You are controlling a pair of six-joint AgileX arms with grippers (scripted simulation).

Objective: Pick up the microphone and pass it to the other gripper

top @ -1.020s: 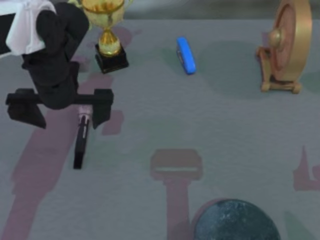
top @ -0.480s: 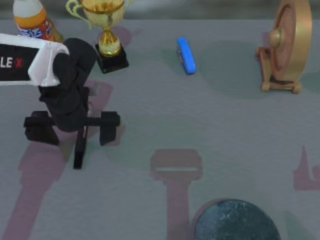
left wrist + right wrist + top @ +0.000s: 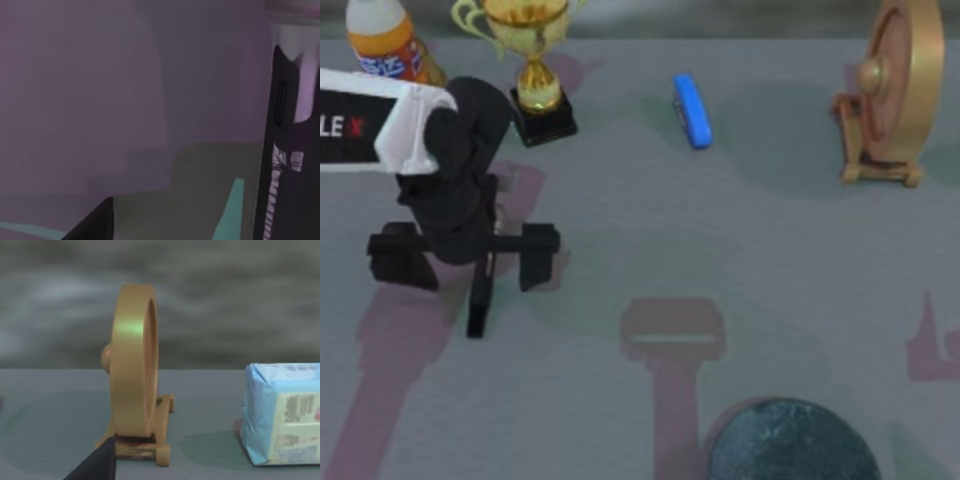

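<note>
The microphone (image 3: 478, 300) lies on the table at the left. Its slim black handle points toward the front edge, and its head is hidden under my left arm. My left gripper (image 3: 468, 266) hangs over the handle's upper end, open wide, with one finger on each side and neither touching it. In the left wrist view the black handle (image 3: 280, 150) runs close by, and one dark fingertip (image 3: 97, 225) shows well apart from it. My right gripper is out of the top view. Only one fingertip (image 3: 97, 465) shows in the right wrist view, with nothing held.
Behind the left arm stand a gold trophy (image 3: 535, 70) and an orange bottle (image 3: 385, 40). A blue oblong object (image 3: 691, 110) lies at the back middle. A golden wheel-shaped stand (image 3: 890, 90) is at the right, and a dark round thing (image 3: 790, 445) at the front. A pale blue packet (image 3: 282, 412) is beside the stand.
Over the second my left gripper shifted right and toward the front, centring over the microphone's handle and uncovering the orange bottle. In the last half second it barely moved.
</note>
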